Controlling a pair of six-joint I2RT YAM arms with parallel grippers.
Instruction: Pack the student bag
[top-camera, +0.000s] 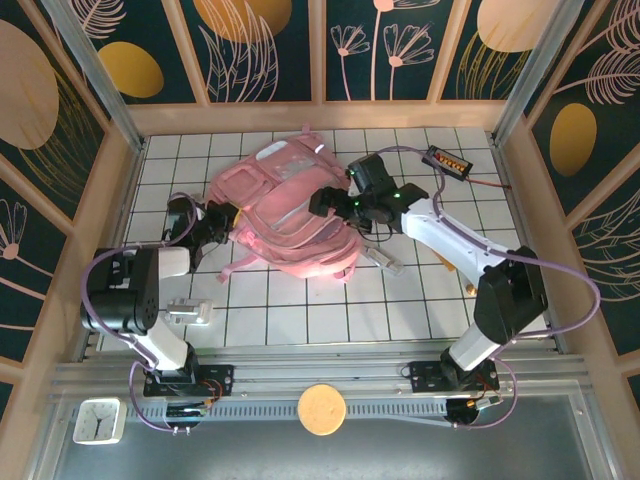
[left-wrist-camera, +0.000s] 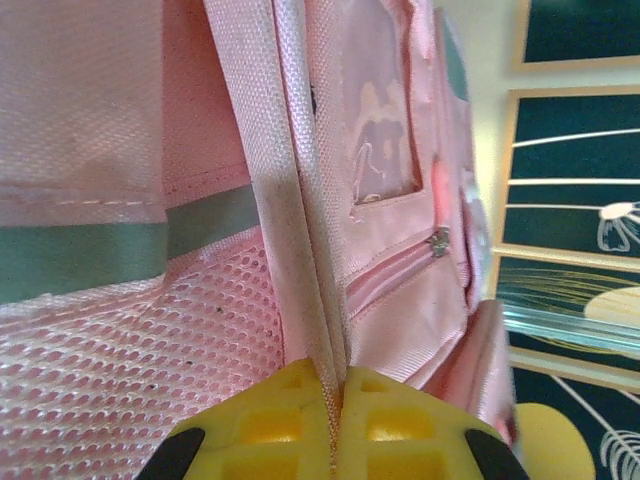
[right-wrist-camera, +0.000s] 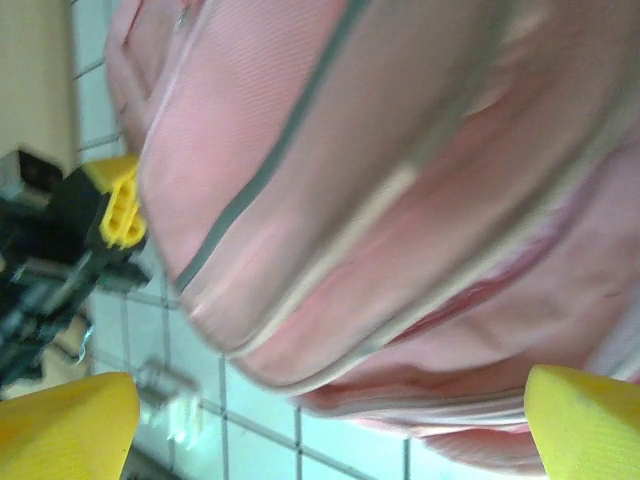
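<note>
The student bag (top-camera: 285, 215) is a big pink backpack with pale strips, lying in the middle of the tiled table. At the bag's left edge, my left gripper (top-camera: 230, 224) has its yellow fingers (left-wrist-camera: 400, 425) shut on a pink woven strap or seam (left-wrist-camera: 290, 150) of the bag, next to the mesh side pocket (left-wrist-camera: 130, 370). My right gripper (top-camera: 324, 203) hovers over the bag's right side. In the right wrist view its yellow fingertips (right-wrist-camera: 70, 425) stand wide apart, open, with the bag (right-wrist-camera: 380, 200) lying a little beyond them.
A black box with an orange label (top-camera: 447, 160) lies at the back right. A small silvery object (top-camera: 385, 260) rests just right of the bag, and a white item (top-camera: 188, 312) lies near the left arm. Wooden walls (top-camera: 320, 115) close in the table.
</note>
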